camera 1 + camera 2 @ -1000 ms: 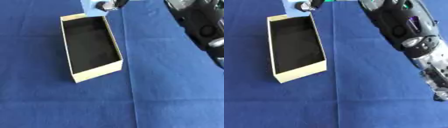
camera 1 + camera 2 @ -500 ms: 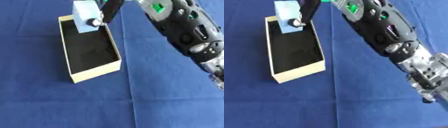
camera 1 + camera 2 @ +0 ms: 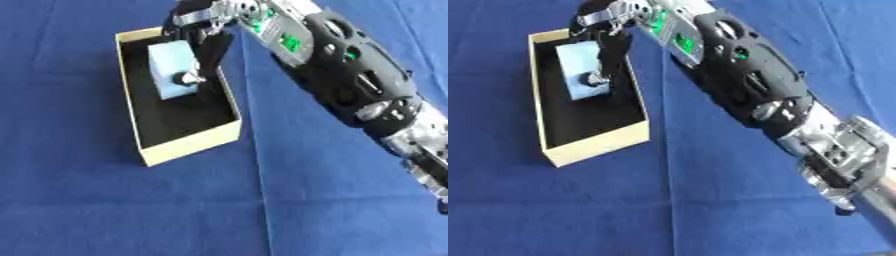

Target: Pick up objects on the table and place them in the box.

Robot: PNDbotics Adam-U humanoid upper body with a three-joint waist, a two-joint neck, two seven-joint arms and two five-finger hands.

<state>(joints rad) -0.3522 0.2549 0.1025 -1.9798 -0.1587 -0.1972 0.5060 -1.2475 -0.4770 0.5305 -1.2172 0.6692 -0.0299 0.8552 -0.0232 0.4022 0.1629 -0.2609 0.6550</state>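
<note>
Pale blue block (image 3: 171, 69) inside the cream cardboard box with black lining (image 3: 184, 145), pinched in the curled fingers of the black right hand (image 3: 203, 42), not yet released; nothing else visible on the blue cloth (image 3: 105, 210) to collect

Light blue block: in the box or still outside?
In. The light blue block sits within the cream cardboard box's walls, right hand fingers curled on it.
</note>
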